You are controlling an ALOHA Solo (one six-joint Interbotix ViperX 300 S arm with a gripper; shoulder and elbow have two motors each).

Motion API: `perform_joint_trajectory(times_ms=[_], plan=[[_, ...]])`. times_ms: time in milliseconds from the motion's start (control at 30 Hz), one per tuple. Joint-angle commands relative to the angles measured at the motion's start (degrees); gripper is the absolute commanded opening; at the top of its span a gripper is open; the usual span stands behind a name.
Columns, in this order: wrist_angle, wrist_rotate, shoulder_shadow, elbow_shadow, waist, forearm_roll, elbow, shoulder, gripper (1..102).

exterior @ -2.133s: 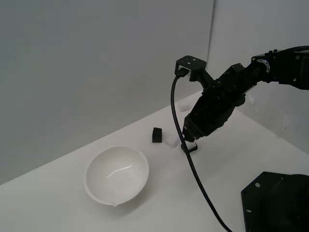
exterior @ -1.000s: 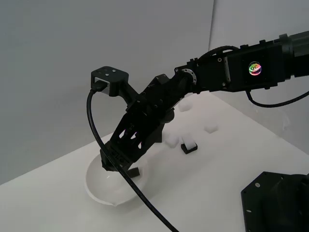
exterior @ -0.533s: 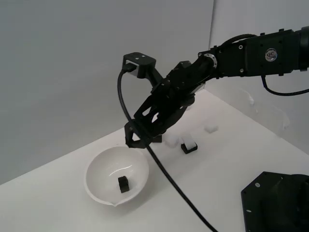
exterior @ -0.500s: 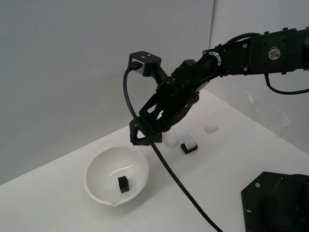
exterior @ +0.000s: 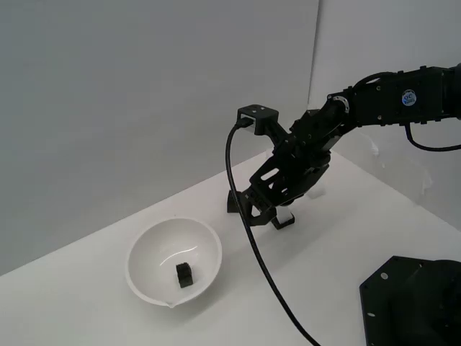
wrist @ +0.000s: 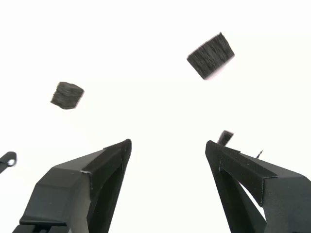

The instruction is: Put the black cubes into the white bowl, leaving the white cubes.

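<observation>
The white bowl [exterior: 148,270] stands on the white table toward the exterior view's left, with one black cube [exterior: 184,274] lying inside it. My gripper [exterior: 253,210] hangs open and empty just above the table, to the right of the bowl. A second black cube [exterior: 231,202] sits close by its left side. A third black cube [exterior: 283,223] sits at its right, with a white cube [exterior: 287,214] touching it. In the wrist view the open gripper [wrist: 167,145] faces two black cubes [wrist: 211,56] [wrist: 67,95] ahead of its fingers [wrist: 104,165]. Other white cubes are lost against the bright surface.
A black cable [exterior: 253,245] loops down from the wrist across the table to the right of the bowl. A black machine housing [exterior: 414,303] fills the exterior view's lower right corner. A grey wall runs behind the table's far edge.
The gripper carried a black cube over the bowl and let it go; the cube now lies in the bowl. The open gripper then swung to the exterior view's right and came down near the other black cubes.
</observation>
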Motion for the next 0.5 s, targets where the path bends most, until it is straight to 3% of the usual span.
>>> perform_joint_trajectory(times_ms=[0, 467], plan=[[0.6, 1.0, 0.1, -0.1, 0.0, -0.4, 0.2, -0.3, 88], [0.2, 3.4, -4.9, -0.3, 1.6, -0.4, 0.1, -5.3, 88]])
